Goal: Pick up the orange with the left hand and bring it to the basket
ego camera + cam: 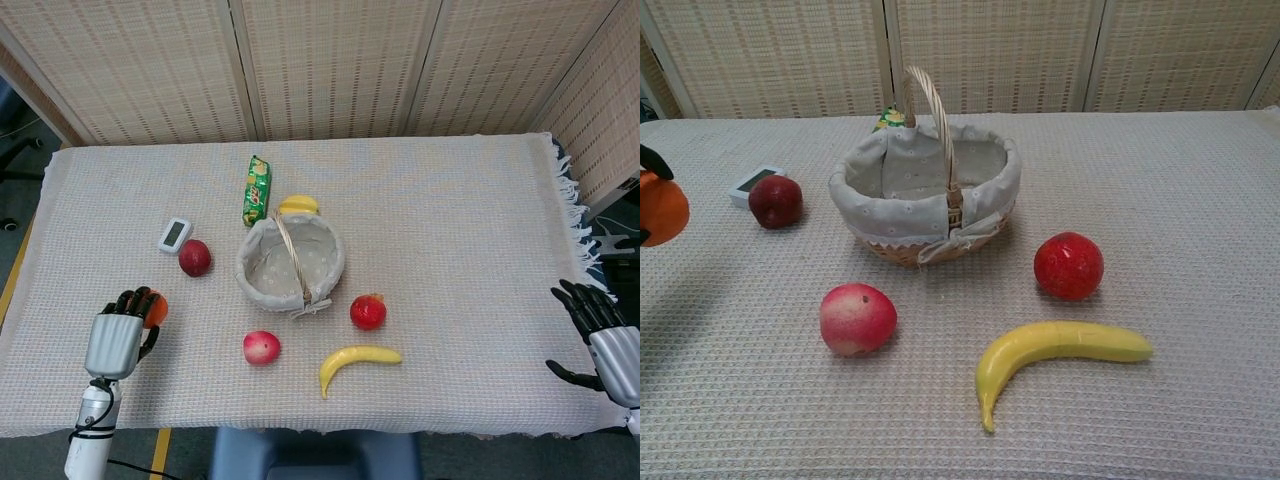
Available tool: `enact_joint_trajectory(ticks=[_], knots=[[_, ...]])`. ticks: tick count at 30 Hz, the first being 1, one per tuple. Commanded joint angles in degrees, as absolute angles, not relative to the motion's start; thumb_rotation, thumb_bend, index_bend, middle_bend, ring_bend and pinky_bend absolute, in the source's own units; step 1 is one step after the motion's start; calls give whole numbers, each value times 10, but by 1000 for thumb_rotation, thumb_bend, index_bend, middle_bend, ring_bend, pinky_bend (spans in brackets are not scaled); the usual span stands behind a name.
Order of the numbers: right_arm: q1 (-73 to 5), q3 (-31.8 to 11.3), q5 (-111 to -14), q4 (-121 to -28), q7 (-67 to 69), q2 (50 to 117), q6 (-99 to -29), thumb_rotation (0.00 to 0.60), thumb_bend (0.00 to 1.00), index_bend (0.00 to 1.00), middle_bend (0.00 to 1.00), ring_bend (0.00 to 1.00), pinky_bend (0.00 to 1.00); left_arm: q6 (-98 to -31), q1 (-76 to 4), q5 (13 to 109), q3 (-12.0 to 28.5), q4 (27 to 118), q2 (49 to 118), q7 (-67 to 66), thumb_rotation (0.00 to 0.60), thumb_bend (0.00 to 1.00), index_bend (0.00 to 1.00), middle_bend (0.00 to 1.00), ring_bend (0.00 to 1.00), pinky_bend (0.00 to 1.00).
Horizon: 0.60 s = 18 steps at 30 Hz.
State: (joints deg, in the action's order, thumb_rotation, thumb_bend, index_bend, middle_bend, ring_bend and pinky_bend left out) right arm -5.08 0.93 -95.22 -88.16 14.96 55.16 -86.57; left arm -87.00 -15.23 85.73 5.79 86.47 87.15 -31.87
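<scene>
Woven screens behind cloth-covered surface (450,200). Near front left corner, left robot hand (118,335) grasping orange (154,309), raised for carrying toward basket (291,262) at centre. Right robot hand (600,335) released, fingers spread, idle at right edge.

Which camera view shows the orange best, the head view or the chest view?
The chest view. There the orange shows large at the left edge, though the frame cuts it. In the head view the left hand that holds it covers most of it, so only a small orange patch shows.
</scene>
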Motion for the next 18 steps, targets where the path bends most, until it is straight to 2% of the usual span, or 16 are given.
enact_joint_trajectory(ticks=[1,8,18], knots=[[-53,10,-953,-882,148,552,-862,600,47,0,0,0,83,-883,-181,889,87,852,890,-320,600,378,295,359,593,546],[-53,12,-954,-881,150,549,-861,600,47,0,0,0,83,-834,-259,886,140,813,949,-286,600,378,300,355,592,561],[-42,13,-955,-881,154,547,-881,600,47,0,0,0,83,-783,-340,866,166,740,1057,-279,600,378,300,356,593,586]])
